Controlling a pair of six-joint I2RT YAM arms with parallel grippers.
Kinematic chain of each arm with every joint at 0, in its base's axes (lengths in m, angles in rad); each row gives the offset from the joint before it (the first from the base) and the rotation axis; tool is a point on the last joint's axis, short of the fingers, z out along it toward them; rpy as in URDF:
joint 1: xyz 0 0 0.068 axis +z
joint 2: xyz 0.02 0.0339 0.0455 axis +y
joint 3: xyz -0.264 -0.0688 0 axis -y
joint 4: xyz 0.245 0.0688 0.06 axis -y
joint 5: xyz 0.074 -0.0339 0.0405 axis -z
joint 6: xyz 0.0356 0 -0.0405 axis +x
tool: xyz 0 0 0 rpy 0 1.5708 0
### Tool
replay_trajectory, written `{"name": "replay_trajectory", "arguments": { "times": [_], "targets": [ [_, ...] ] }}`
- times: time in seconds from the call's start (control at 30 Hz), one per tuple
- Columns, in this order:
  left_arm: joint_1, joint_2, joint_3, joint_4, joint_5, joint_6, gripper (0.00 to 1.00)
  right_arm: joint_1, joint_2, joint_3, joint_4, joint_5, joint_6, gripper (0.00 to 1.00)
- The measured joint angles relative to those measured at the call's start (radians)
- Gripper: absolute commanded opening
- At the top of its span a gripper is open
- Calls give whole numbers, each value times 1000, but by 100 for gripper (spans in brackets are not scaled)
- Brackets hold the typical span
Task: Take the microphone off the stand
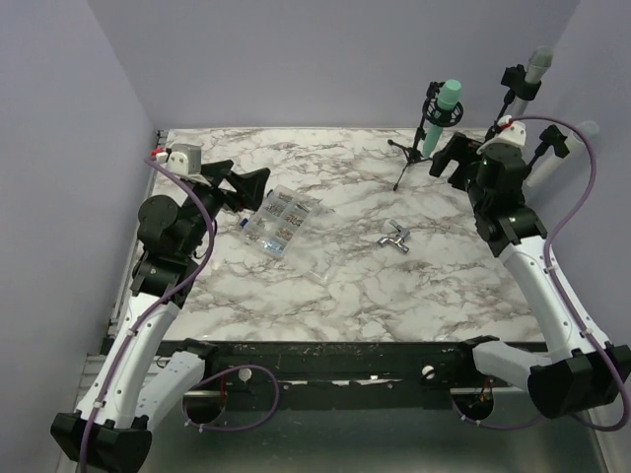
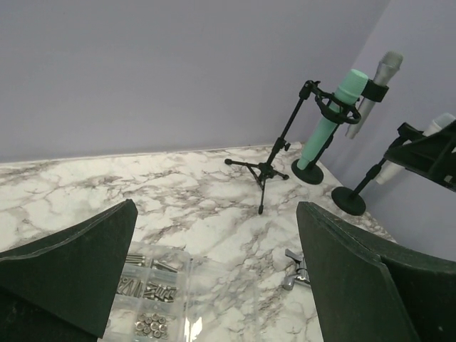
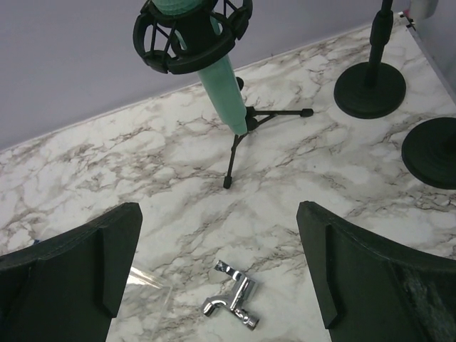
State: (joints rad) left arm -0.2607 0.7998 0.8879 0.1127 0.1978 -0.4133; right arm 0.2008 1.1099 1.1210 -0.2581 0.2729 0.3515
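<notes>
The green microphone [image 3: 224, 89] sat clipped in its tripod stand [image 2: 265, 171] at the far right of the worktop [image 1: 335, 276]. The right fingers [image 3: 92, 271], near it, and the left fingers [image 2: 71, 263] were spread wide, holding nothing. A sideways pull would likely topple the light stand.

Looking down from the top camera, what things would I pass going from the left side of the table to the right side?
clear box of screws → shiny metal tap → green microphone → gray microphone
</notes>
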Motion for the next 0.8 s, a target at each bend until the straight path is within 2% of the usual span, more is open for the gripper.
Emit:
{"name": "replay_trajectory", "arguments": {
  "times": [0.43, 0.8],
  "targets": [
    [-49, 85, 68, -48, 108, 10, 99, 0, 196, 117, 71, 14, 2, 100],
    [-49, 83, 68, -49, 140, 9, 99, 0, 328, 368, 103, 106, -98, 100]
  ]
}}
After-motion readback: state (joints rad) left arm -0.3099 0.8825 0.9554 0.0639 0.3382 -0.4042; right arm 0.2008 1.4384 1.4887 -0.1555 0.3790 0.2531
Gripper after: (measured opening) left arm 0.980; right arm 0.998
